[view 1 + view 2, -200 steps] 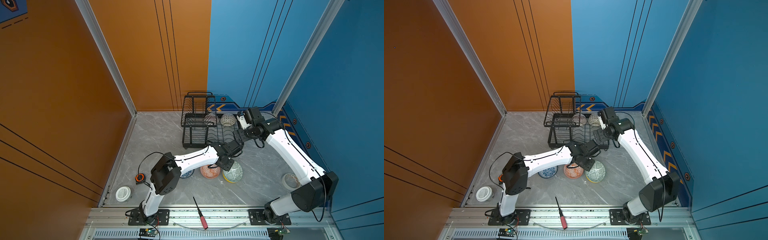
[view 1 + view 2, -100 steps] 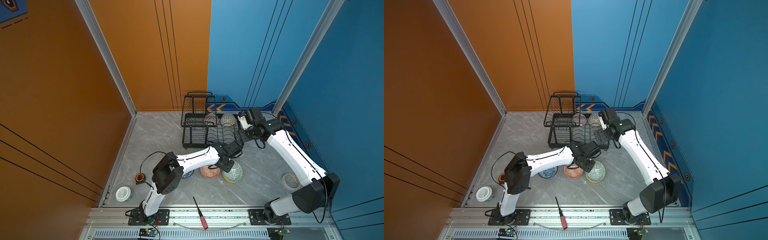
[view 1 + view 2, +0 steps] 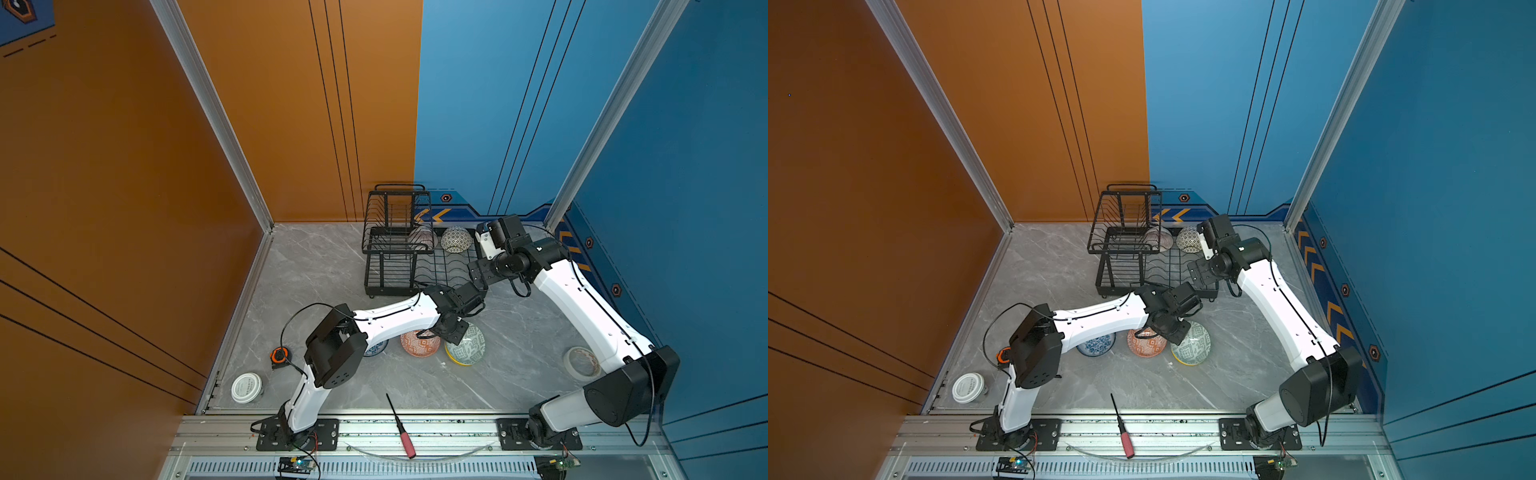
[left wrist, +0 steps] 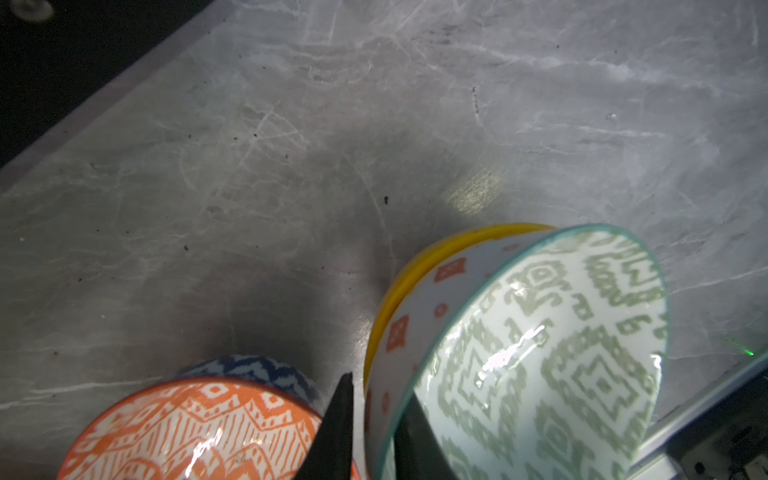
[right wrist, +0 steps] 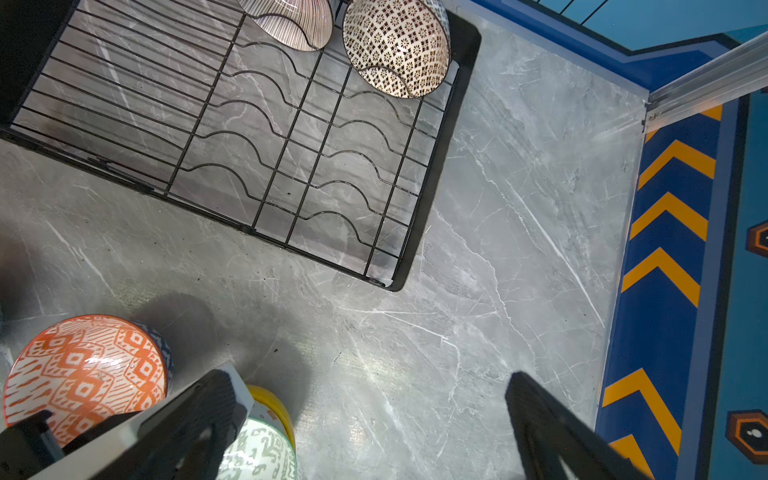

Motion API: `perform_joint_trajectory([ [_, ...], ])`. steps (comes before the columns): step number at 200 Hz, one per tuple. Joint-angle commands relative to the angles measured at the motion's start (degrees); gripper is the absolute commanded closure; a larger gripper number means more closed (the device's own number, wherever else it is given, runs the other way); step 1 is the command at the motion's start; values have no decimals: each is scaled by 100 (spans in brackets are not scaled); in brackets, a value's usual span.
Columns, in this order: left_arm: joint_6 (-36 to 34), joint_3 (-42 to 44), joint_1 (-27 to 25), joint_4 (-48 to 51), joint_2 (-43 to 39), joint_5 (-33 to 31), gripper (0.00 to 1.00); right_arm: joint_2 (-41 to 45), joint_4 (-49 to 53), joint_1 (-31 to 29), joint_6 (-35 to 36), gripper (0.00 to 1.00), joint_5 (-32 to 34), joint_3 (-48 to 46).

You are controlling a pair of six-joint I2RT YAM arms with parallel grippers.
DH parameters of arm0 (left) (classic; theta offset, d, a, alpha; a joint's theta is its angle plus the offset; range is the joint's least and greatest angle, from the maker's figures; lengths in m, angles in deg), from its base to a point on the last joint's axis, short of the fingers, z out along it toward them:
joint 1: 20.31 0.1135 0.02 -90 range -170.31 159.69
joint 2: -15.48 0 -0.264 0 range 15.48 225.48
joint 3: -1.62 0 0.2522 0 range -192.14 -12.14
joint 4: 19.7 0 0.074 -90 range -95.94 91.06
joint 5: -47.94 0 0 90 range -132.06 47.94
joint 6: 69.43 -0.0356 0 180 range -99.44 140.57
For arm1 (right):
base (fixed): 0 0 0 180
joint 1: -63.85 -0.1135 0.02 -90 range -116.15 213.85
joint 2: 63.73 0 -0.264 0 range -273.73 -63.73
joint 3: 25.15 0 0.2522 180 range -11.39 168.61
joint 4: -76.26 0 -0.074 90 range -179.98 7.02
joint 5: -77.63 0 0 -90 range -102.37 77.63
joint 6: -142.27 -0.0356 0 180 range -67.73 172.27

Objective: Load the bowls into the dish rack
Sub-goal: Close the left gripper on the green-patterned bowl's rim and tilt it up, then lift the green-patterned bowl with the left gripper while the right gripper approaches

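Pink-striped bowl (image 5: 291, 20) and black-dotted bowl (image 5: 395, 41) sit in the black wire dish rack (image 5: 435, 166). Left gripper (image 4: 376, 390) fingers clamp the rim of the green-white geometric bowl (image 4: 540, 353); yellow bowl (image 4: 478, 235), orange bowl (image 4: 187, 428) and blue bowl (image 4: 249, 368) wait beside them. Right gripper (image 5: 370, 382) fingers gape, empty.

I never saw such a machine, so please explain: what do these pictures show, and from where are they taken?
Two white robot arms work at a grey table. Two pictures look down from above; two come from wrist cameras. The left end effector grips the rim of the green-white bowl, sitting in a yellow bowl. The right end effector is open and empty. An orange bowl and a blue bowl lie on the table; a striped bowl and a dotted bowl stand in the dish rack.
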Motion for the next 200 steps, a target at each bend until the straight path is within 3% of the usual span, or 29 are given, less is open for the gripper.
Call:
perform_joint_trajectory([
  [1,28,-66,18,75,-8,-94,85,199,-52,38,50,0,-15,-82],
  [102,-5,-228,54,181,-180,-242,100,326,-52,63,28,0,6,-83],
  [151,-93,-459,89,233,-300,-352,100,453,-44,158,-113,0,27,-36],
  [200,-173,-598,151,289,-492,-402,100,620,9,661,-573,0,-217,132],
])
